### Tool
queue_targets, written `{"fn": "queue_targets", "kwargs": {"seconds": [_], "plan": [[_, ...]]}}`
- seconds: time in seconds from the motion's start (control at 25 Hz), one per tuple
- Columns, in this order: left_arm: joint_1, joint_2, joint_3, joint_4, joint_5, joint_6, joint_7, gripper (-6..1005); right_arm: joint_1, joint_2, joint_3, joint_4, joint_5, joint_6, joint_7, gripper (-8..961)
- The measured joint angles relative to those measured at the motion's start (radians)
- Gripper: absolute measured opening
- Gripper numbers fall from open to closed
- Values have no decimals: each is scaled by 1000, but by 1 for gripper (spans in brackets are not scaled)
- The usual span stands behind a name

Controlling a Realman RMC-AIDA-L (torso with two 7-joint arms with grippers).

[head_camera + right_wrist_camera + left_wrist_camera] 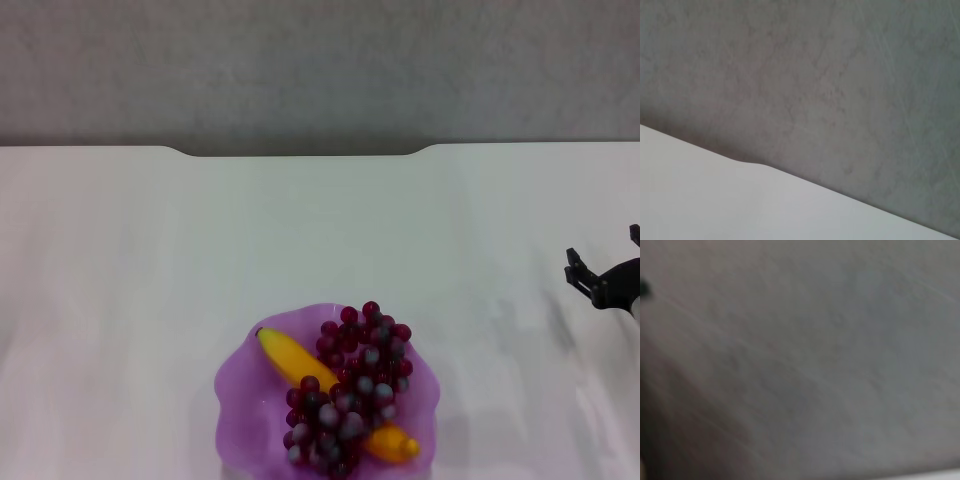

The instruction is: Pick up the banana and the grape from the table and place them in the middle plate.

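Observation:
The purple scalloped middle plate [238, 420] sits on the white table [150, 260] at the near centre in the head view. The yellow banana [283, 356] lies in it on a slant, its middle covered by the bunch of dark red grapes [355, 395] lying across it. Its far end shows again at the plate's near right. My right gripper [604, 250] is at the far right edge of the head view, well apart from the plate, with its black fingers spread and nothing between them. My left gripper is out of view.
The table's notched far edge [300, 153] runs in front of a grey floor or wall [320, 70]. The right wrist view shows the same table edge [750, 164]. The left wrist view shows only a blurred grey surface.

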Motion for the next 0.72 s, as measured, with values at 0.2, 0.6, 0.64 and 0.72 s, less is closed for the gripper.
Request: {"fn": "queue_targets", "kwargs": {"seconds": [0.2,0.6,0.64,0.72], "plan": [[-79,7,241,-209,66,338,-212,880,0,0,0,0,-1,0,0,886],[-315,1,470,-846,372,807,-1136,880,23,4,-24,14,-5,-7,1,884],[-328,0,470,-886,380,824,-1185,880,25,4,-33,22,-5,-8,1,884],[-330,-1,474,-904,384,829,-1207,880,26,5,-48,37,-5,-15,1,884]]}}
